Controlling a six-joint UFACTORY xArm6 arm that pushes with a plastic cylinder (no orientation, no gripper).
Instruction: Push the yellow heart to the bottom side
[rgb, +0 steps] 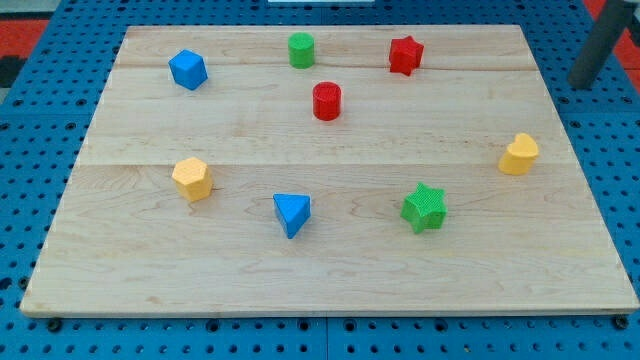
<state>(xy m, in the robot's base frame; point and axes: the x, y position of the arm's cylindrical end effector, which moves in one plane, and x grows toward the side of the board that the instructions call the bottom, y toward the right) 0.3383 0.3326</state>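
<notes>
The yellow heart (519, 154) lies near the right edge of the wooden board (300, 285), about halfway down. My tip (582, 82) is the lower end of a dark rod at the view's top right, off the board's right edge. It is above and to the right of the yellow heart and apart from it. It touches no block.
A blue cube (188, 69), a green cylinder (301, 49) and a red star (405, 55) sit along the top. A red cylinder (327, 101) is below them. A yellow hexagon (192, 178), a blue triangle (292, 213) and a green star (424, 207) lie lower down.
</notes>
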